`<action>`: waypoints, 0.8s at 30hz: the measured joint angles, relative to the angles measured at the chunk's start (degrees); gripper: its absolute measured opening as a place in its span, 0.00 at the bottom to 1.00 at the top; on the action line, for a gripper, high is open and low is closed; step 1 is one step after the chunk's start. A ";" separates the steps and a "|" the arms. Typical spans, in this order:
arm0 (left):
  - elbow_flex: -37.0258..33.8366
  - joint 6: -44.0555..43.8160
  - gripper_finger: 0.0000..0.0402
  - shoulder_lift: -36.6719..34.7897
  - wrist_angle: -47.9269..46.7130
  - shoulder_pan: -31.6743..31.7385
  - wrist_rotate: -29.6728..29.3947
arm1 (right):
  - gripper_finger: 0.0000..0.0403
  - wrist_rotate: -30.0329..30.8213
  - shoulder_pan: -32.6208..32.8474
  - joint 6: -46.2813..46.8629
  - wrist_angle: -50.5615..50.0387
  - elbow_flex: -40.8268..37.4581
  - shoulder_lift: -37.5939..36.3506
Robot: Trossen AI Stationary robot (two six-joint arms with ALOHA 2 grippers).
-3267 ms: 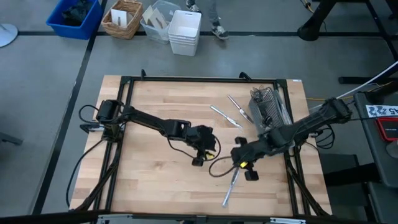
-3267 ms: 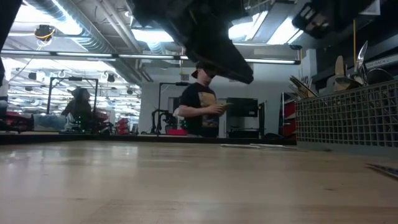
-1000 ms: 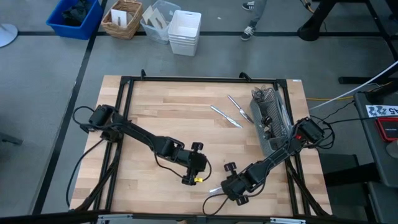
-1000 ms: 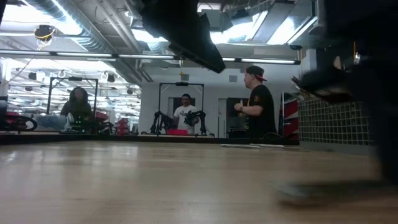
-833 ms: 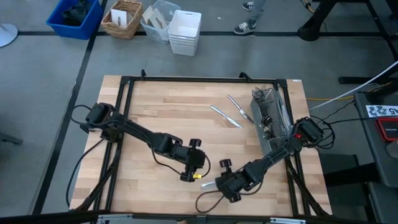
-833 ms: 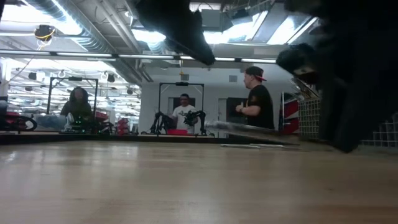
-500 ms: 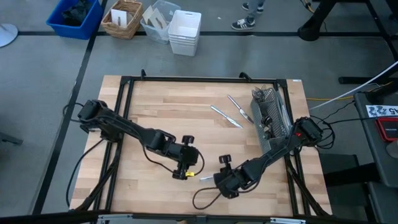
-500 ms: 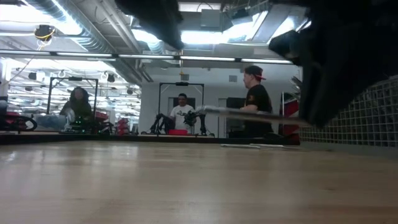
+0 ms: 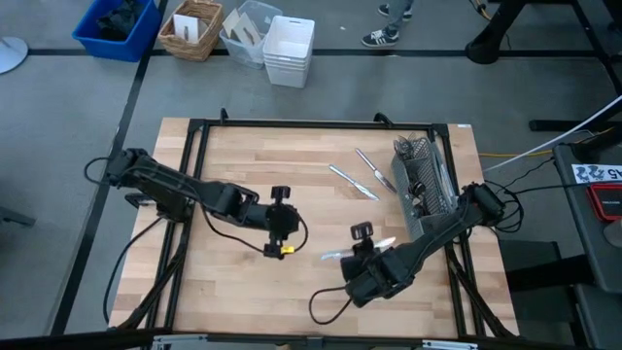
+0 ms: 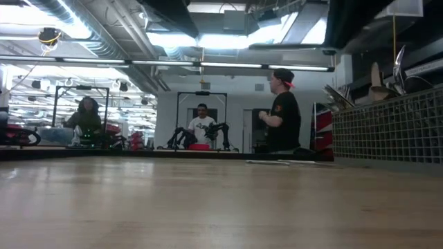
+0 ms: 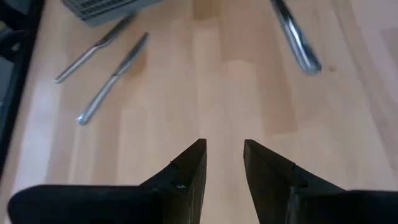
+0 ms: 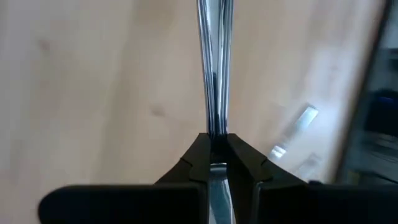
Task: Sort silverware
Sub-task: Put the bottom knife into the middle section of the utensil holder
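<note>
My right gripper is shut on one slim piece of silverware above the table's near middle; which kind it is I cannot tell. That piece also shows in the left wrist view. My left gripper hangs open to its left, touching nothing, its fingers over bare wood. Two table knives lie flat beside the dark mesh caddy, which lies by the right edge with several pieces in it. In the low view the caddy shows cutlery above its rim. My right gripper pinches the piece between its two fingertips, partway along its length; shiny metal shows behind the tips too. The piece runs straight ahead along the fingers. It is lifted clear of the table and lies roughly level.
A black frame runs round the wooden table. Bare wood spreads over the left half and near the front. Bins and a basket stand on the floor past the far edge. People stand in the room behind.
My right gripper has turned the piece and is close to where it was, above the table's near middle; in the low view it is still near the top. My left gripper has drawn back toward the table's left and far side.
</note>
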 joint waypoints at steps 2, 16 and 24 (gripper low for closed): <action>0.00 0.97 0.25 -0.01 -0.10 0.89 -0.79 | 0.08 2.18 0.01 0.17 -6.09 2.63 0.00; -9.41 0.85 0.25 0.11 20.43 6.62 -0.38 | 0.08 7.45 -0.69 -4.08 -15.83 7.65 -0.98; -11.52 -4.51 0.25 0.05 31.91 7.11 0.35 | 0.08 9.36 -3.43 -15.89 -15.87 7.65 -0.98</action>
